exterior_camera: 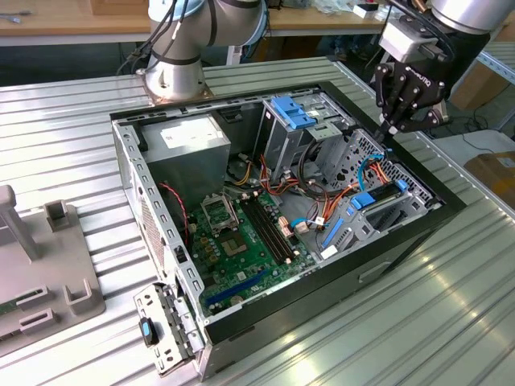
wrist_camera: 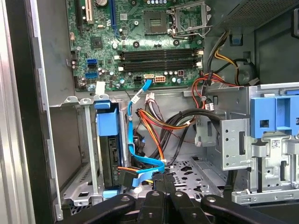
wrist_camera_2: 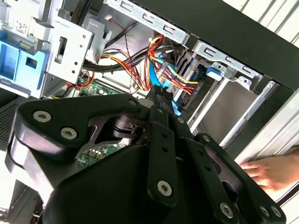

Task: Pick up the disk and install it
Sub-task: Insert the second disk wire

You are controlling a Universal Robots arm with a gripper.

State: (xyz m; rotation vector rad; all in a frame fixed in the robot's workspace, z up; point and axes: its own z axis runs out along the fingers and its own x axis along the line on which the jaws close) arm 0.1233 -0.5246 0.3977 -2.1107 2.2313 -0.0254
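The disk, dark with a bright blue carrier frame, sits edge-on in a slot of the metal drive cage at the front corner of the open computer case. In the first wrist view the disk stands in the cage with blue and orange cables plugged at its end. Its blue tab also shows in the second wrist view. My gripper hovers above the cage, a little behind the disk, shut with nothing between its fingers. The black fingers meet near the cables.
A fixed blue bracket tops the taller cage beside the motherboard. Cable bundles cross the case middle. A person's hand rests on the table outside the case wall. A grey fixture stands at the exterior view's left.
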